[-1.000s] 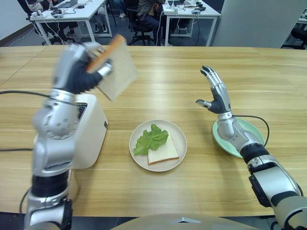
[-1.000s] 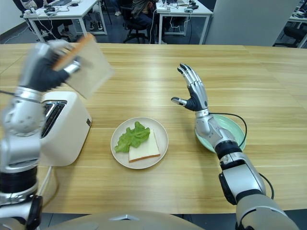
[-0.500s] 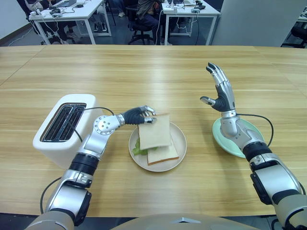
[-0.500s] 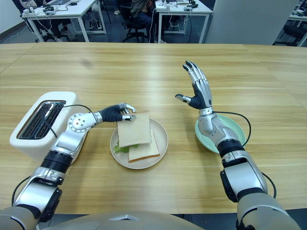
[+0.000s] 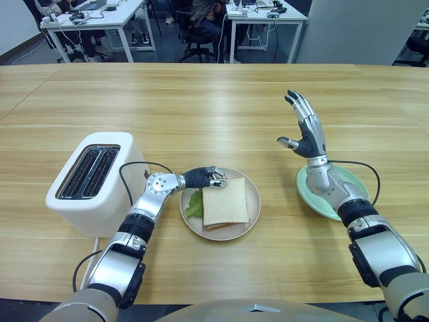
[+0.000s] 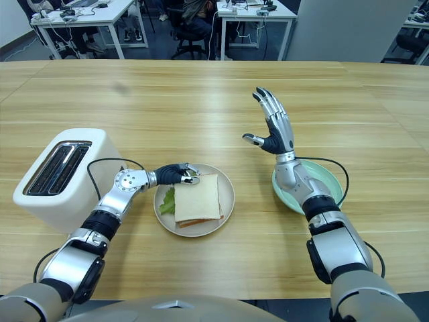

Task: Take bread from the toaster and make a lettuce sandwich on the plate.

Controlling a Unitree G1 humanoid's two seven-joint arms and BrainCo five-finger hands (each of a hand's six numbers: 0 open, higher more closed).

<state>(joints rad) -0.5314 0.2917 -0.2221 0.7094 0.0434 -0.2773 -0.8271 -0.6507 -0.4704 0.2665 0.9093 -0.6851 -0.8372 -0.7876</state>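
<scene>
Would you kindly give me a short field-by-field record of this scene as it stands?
left hand: curled on a corner of the top slice
plate: holds the top slice lying flat over lettuce
toaster: stands left of the plate
right hand: open, raised above the green dish

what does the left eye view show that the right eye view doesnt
Left eye view alone: slightly more bare table left of the toaster. Right eye view alone: slightly more table right of the green dish. Both: the left hand pinching the top bread slice over lettuce on the plate, and the right hand raised open, its forearm over the dish.
</scene>
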